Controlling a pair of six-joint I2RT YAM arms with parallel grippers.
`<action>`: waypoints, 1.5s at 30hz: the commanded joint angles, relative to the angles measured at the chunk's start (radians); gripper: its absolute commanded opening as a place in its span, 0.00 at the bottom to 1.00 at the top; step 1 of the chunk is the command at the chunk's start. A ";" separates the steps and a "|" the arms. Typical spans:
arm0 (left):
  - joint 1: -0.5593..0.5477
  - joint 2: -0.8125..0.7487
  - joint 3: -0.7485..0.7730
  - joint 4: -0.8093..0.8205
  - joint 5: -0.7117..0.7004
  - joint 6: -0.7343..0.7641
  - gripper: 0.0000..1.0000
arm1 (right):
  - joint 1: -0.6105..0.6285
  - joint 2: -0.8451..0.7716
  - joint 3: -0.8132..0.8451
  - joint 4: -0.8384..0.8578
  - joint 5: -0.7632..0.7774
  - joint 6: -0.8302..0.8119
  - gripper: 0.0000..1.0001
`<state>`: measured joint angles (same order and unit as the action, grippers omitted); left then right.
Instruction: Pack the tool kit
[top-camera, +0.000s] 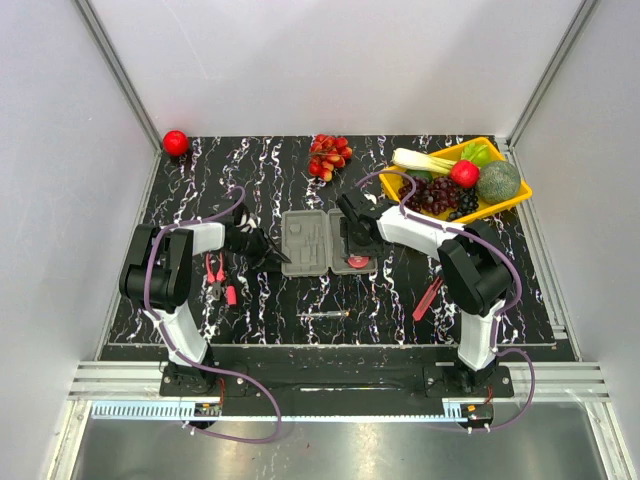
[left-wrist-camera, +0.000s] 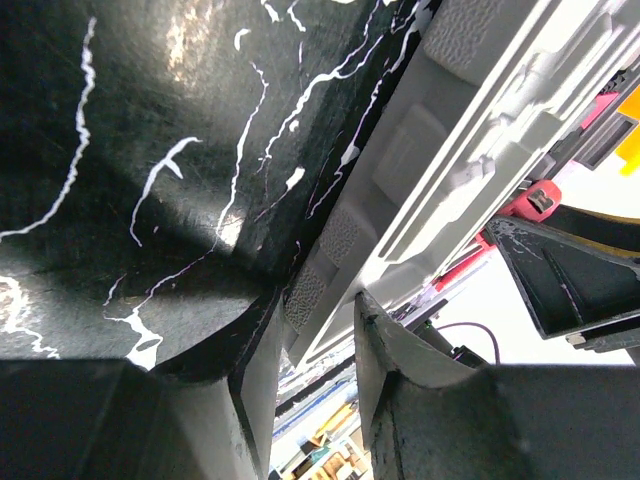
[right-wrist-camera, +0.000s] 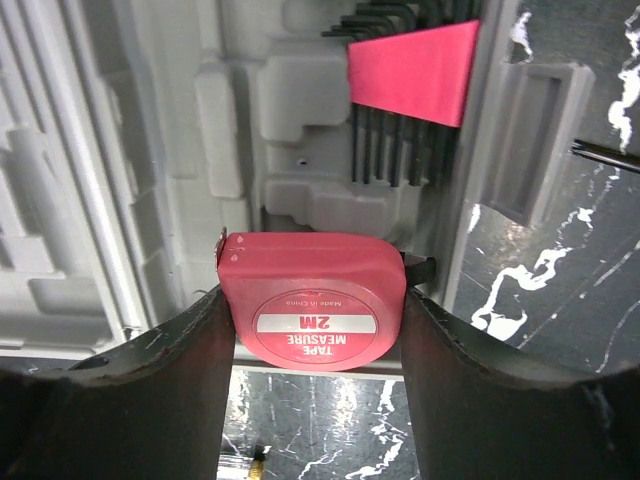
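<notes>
While my right gripper clamps the rounded red tape measure by its two sides over the near end of the flat grey plastic hinged case, the packing looks barely begun to me. That case lies open in the middle of the black marbled table. The only thing I see seated in it is a row of dark hex keys in a red holder. Outside it on the table are the red-handled pliers by my left arm, the slim screwdriver in front of the case and what I take for the red-handled knife by my right arm. Each has yet to go in, and the lid is not yet shut. My left gripper straddles the case's left rim with its fingers part-way together, but I cannot tell whether they pinch it or merely flank it. Whether the tape measure sits in its recess or hangs just above is hidden by my own fingers.
</notes>
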<state>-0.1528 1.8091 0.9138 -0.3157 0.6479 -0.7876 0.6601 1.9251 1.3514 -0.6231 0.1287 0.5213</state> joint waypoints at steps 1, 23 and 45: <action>-0.005 0.050 -0.033 -0.014 -0.117 -0.029 0.00 | 0.015 -0.067 -0.054 -0.012 0.035 -0.006 0.42; -0.005 0.049 -0.033 -0.019 -0.116 -0.018 0.00 | 0.015 -0.011 -0.018 -0.122 0.108 0.022 0.58; -0.005 0.058 -0.024 -0.022 -0.111 -0.013 0.00 | 0.015 -0.130 0.032 -0.164 0.172 0.017 0.82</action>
<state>-0.1646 1.8217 0.9138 -0.3008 0.6697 -0.7982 0.6781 1.8793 1.3361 -0.7235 0.2218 0.5472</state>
